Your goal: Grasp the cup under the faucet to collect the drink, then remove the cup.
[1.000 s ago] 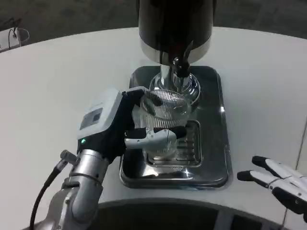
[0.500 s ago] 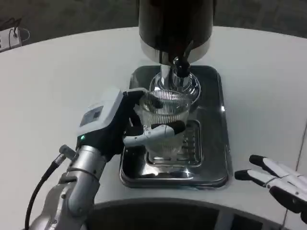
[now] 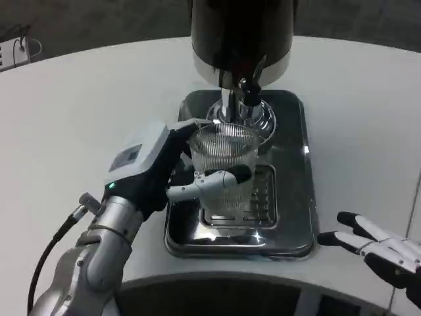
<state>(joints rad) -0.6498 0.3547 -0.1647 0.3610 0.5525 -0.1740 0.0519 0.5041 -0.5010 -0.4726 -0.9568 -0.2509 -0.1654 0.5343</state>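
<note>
I am holding the ribbed clear cup point(image 3: 223, 161) in my left hand point(image 3: 154, 168), fingers point(image 3: 210, 181) wrapped across its front, as it is held up above the grille of the steel drip tray point(image 3: 299, 197) just under the dispenser's point(image 3: 240, 39) black faucet point(image 3: 248, 89). No writing is showing that I can read; the small panel on my hand's white back is too blurred. My right hand point(image 3: 378, 250) is held in the air with fingers spread and holding nothing near the table's point(image 3: 79, 112) front edge, apart from the tray's right rim, with bare white tabletop lying to both sides.

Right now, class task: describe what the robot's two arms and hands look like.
The left hand has a white back with a small grey marking, black sides and a green light; its fingers are white and black. Its forearm is ribbed silver, trailed by a black cable. The right hand shows white-and-black fingers.
</note>
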